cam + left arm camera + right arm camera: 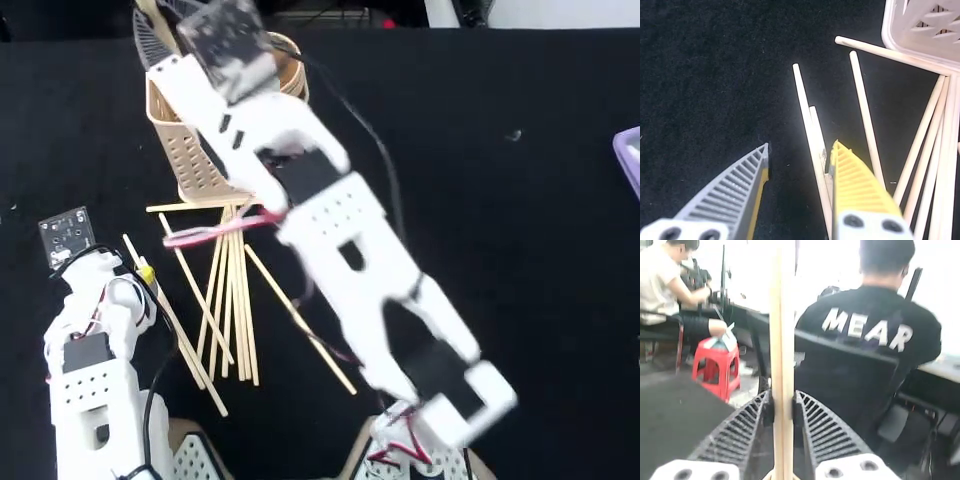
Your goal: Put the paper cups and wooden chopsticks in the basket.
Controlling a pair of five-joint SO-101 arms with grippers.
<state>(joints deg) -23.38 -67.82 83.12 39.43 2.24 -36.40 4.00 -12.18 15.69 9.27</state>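
Note:
Several wooden chopsticks lie fanned out on the black table in front of the tan perforated basket. My right arm stretches across them to above the basket. Its gripper is shut on a pair of chopsticks that stand upright between the fingers. My left gripper is open, low over the table at the left side of the fan. Two chopsticks lie between its fingers, right against the yellow finger. The basket's corner is just beyond.
A purple object sits at the table's right edge. A small circuit board is mounted on the left arm. The right arm's long white body hangs over the chopstick pile. Black cloth stretches to the right.

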